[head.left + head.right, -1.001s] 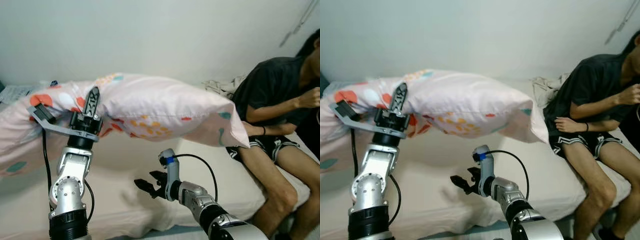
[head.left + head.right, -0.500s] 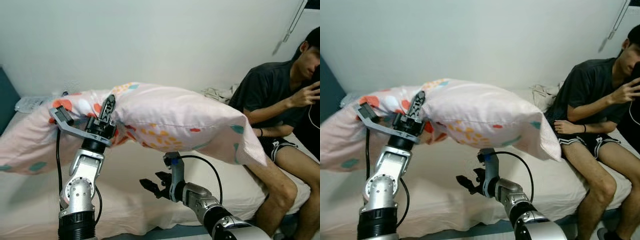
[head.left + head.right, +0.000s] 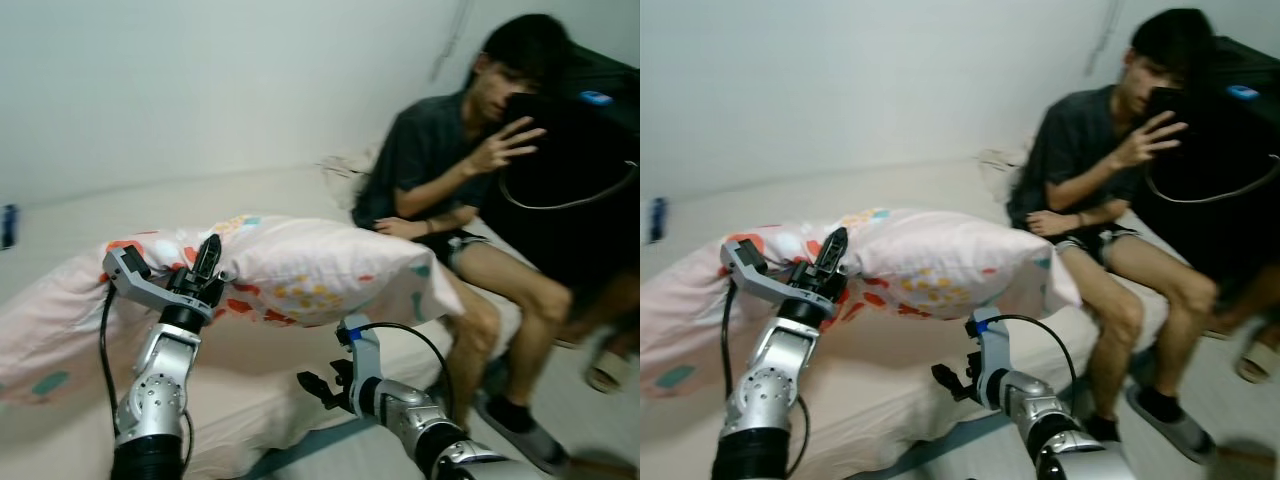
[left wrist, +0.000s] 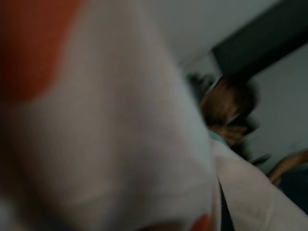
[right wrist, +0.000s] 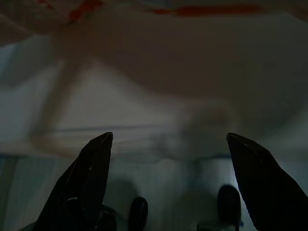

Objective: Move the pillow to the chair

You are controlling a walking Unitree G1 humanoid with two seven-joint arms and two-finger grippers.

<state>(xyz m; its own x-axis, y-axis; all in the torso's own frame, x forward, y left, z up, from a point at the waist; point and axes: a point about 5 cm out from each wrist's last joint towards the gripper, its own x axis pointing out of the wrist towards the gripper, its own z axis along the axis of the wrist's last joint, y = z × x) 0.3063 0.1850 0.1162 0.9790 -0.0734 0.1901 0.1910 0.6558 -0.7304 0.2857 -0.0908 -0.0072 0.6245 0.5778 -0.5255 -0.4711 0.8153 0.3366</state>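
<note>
left arm (image 3: 160, 385): my arm is shiny silver metal, round like a tube, with a black band low down.
left gripper (image 3: 207, 262): long black fingers, on a grey bracket with a small black box at its end.
cable (image 3: 103, 340): a thin black wire loops along my left arm.
right arm (image 3: 420, 432): silver with black rings.
right gripper (image 5: 168, 163): two dark pointed fingers.
right wire (image 3: 405, 330): black, with a blue bit on top.

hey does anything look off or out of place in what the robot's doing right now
The pillow hangs unevenly: the left hand pinches it at one spot, so both ends droop above the bed. The right hand is open and empty below it. A person sits on the bed nearby.
</note>
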